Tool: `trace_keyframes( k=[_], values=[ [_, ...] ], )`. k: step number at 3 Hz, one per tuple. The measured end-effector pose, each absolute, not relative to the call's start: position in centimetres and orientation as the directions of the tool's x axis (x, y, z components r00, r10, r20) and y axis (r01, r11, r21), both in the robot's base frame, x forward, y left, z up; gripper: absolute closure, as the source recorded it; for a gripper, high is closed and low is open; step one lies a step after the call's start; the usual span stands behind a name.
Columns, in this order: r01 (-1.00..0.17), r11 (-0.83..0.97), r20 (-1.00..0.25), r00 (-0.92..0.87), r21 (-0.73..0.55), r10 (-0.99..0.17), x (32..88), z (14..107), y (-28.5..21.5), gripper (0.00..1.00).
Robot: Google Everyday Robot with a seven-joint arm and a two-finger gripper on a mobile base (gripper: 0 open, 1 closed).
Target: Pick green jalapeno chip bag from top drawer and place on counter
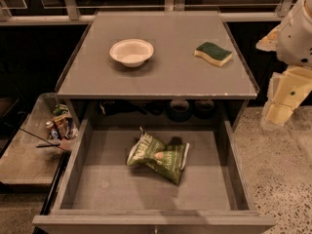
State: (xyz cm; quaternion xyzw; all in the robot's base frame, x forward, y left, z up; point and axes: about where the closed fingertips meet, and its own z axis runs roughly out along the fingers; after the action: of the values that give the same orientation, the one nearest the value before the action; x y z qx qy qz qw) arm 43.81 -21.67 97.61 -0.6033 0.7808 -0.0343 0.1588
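Note:
The green jalapeno chip bag (159, 157) lies crumpled on the flat bottom of the open top drawer (92, 189), near its middle. The counter (165, 72) above it is a flat grey tabletop. My arm hangs at the right edge of the view, and the gripper (277, 115) is beside the counter's right front corner, above the floor. It is well clear of the drawer and of the bag, and it holds nothing that I can see.
A white bowl (131, 51) stands on the counter's left middle and a green-and-yellow sponge (213, 53) on its right. A low shelf (24, 160) with several small packets (61, 123) is to the left. Speckled floor (278, 179) is at the right.

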Motion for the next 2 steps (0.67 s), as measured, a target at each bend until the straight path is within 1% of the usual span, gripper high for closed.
trace_keyframes(
  k=[2],
  values=[
    [-0.935, 0.268, -0.212, -0.22, -0.232, -0.952, 43.75, 96.98, -20.94, 0.0]
  ],
)
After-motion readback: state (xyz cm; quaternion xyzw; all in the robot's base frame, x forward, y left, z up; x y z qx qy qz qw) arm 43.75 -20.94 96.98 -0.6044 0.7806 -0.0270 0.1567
